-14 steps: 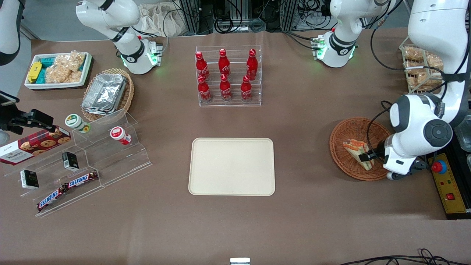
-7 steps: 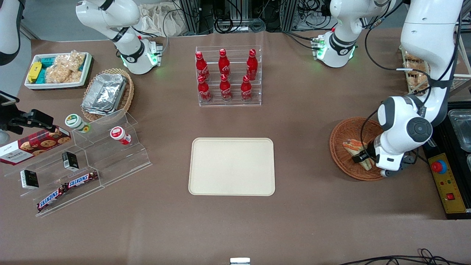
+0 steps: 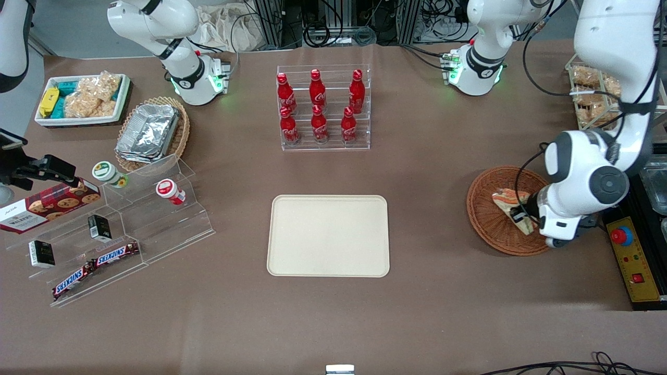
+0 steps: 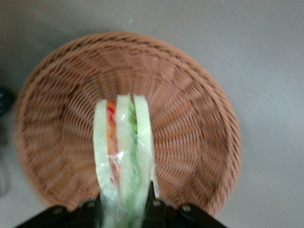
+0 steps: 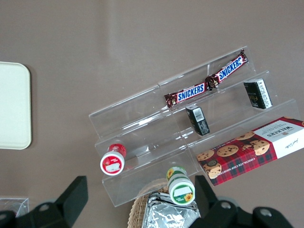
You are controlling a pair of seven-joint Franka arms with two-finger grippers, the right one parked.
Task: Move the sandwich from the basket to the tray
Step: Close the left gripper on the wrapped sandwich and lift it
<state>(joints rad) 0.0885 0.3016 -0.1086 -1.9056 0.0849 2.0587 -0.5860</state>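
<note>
A: Pinching the broad end of the clear-wrapped triangular wedge sandwich, the black fingers of the left arm's gripper sit closed against its two bread faces, with the white, orange and green layers on edge between them.

B: And the sandwich itself?

A: It hangs over the round reddish-brown woven wicker basket, its point aimed at the middle of the weave; whether it is clear of the wicker I cannot tell.

B: So the lift is the step in hand. How should it be done well?

A: I'd raise it straight up until the point clears the rim. The wrap looks slick and the bread soft, so I'd judge a firm, unhurried carry safer than a quick swing.

B: Then where?

A: Toward the flat cream-beige rectangular tray, well apart from the basket on the brown tabletop, toward the parked arm's end. Lower it near the tray's middle before letting go.
</note>
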